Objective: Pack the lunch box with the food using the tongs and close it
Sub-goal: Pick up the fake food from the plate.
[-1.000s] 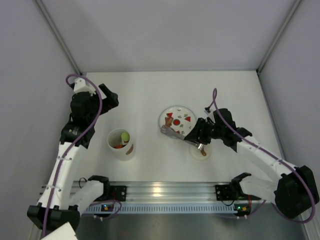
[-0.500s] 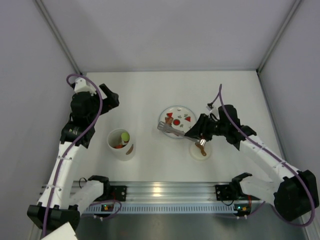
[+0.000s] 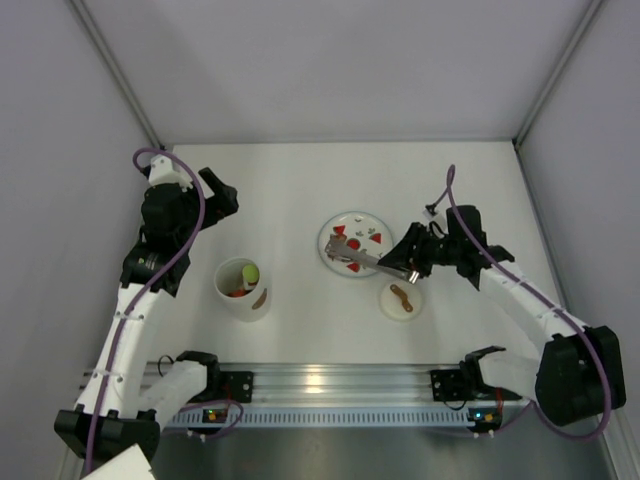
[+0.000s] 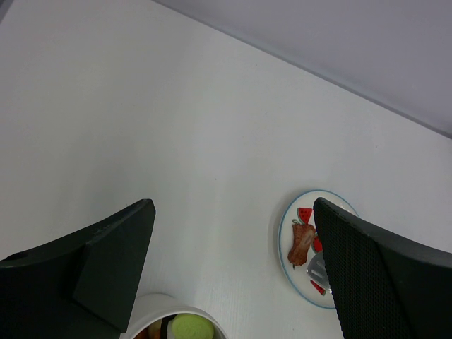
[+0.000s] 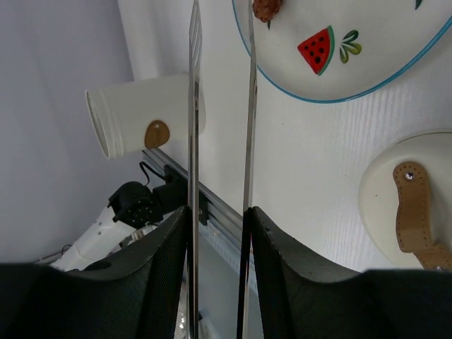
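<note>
- Steel tongs [image 5: 193, 106] are clamped by both arms in the right gripper [image 5: 217, 212], whose jaws are closed on them at the handle end. The arms are pressed inward but stand apart.
- The left gripper [image 3: 215, 195] hangs near the desk's left edge with its jaws wide apart, holding nothing.
- The lunch box [image 3: 232, 305] stands upright toward the near-left corner, uncovered, with some food [image 3: 243, 280] already inside. Its lid [image 3: 400, 300] lies between the plate [image 3: 325, 238] and the near edge, toward the right.
- The tong tips are over the plate, close to a brown piece [image 4: 301, 242].
- Risk: the thin, smooth arms could twist or slide in the jaws. The tips would then miss or flick the piece off the plate.
- Risk: the plate and the lunch box are well apart, so a light pinch could drop the piece on the desk on the way over.
- Risk: nothing steadies the lunch box. A low approach with the tongs could knock its rim and tip it.
- Risk: the lid lies just beside the right wrist, and a low swing could sweep it away.
- Hidden: the tong tips run off the top of the right wrist view, and the overhead view is too small to show whether they hold or touch anything.
- Hidden: the left wrist view cuts off the lunch box, and a finger covers part of the plate, so I cannot count the pieces.
</note>
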`<state>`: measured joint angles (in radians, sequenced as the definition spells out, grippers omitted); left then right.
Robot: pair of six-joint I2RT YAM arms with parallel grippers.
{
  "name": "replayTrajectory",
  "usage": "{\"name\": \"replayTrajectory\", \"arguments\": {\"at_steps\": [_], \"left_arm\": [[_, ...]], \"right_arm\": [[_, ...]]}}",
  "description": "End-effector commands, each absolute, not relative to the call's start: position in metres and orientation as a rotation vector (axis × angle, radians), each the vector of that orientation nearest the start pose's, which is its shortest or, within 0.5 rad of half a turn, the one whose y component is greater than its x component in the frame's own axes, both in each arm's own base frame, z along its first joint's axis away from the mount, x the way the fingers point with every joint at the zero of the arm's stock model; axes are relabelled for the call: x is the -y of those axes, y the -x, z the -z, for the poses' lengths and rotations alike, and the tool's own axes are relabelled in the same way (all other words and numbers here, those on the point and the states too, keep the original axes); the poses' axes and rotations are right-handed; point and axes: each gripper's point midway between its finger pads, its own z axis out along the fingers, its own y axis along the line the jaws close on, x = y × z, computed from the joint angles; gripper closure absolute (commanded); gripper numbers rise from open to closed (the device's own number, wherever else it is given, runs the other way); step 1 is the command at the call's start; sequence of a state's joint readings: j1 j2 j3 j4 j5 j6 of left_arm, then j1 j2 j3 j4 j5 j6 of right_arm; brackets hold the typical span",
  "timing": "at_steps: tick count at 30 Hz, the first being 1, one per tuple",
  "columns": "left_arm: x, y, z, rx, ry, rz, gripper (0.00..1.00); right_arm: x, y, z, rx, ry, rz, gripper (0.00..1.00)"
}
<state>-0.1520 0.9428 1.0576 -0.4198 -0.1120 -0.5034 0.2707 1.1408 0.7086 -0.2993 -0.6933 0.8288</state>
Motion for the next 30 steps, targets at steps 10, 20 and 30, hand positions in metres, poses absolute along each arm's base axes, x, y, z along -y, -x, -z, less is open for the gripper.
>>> {"name": "replayTrajectory", "arguments": {"at_steps": [10,20,30], "left_arm": [[0.048,-0.329,-0.307,-1.825,0.407,0.342,0.01],[0.048,-0.329,-0.306,-1.826,0.409,0.343,0.01],[0.048,-0.329,-0.307,-1.824,0.411,0.343,0.01]], "right_arm": [[-0.189,-0.259,-0.147,-2.423,-0.305,-1.345,0.62],[-0.188,-0.263,-0.133,-2.425,-0.367,-1.388,0.62],[-0.192,-0.269,-0.13,-2.415,-0.411,-1.436,0.61]]}}
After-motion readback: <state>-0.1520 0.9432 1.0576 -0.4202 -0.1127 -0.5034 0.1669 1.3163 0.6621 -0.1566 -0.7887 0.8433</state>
